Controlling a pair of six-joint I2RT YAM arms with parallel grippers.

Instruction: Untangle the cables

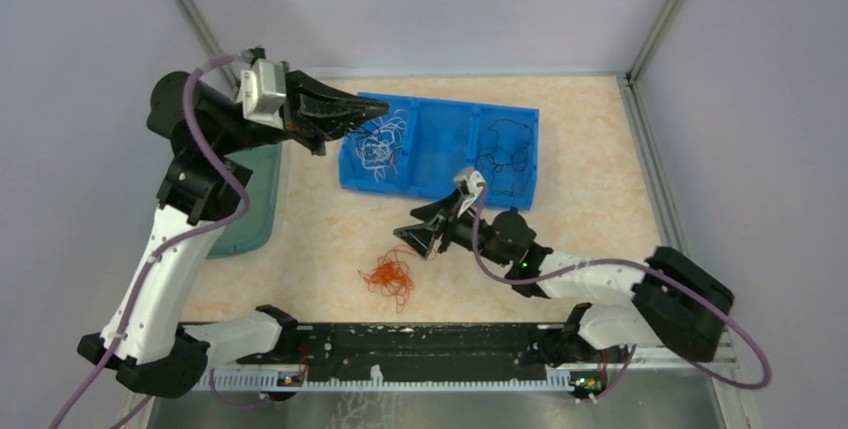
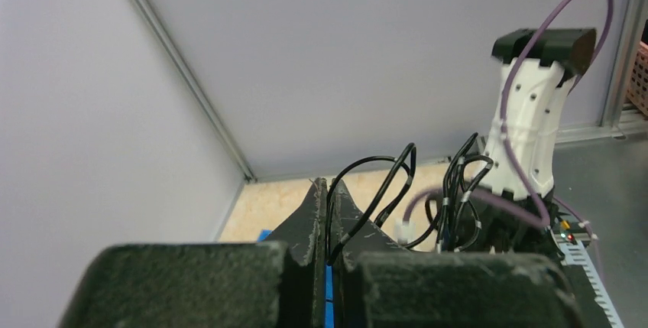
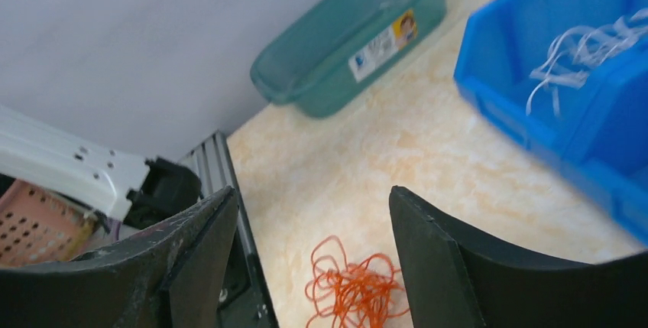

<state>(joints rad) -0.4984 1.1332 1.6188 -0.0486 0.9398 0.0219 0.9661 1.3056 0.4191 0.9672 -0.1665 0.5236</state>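
A red-orange tangle of cables [image 1: 389,276] lies on the table in front of the blue bin [image 1: 440,181]. My right gripper [image 1: 407,240] hovers just above and behind that tangle, open, with nothing between its fingers; in the right wrist view the orange cables [image 3: 353,288] show below the gap of the right gripper [image 3: 312,194]. White cables [image 1: 380,141] fill the bin's left compartment and black cables [image 1: 505,155] its right one. My left gripper [image 1: 372,107] hangs over the white compartment, shut. A thin black cable [image 2: 365,190] comes out of the slit of the left gripper [image 2: 327,184] and loops upward.
A green tray [image 1: 250,211] sits at the table's left edge, under my left arm. The black rail with both arm bases [image 1: 420,349] runs along the near edge. Grey walls close the table in at the back and on both sides.
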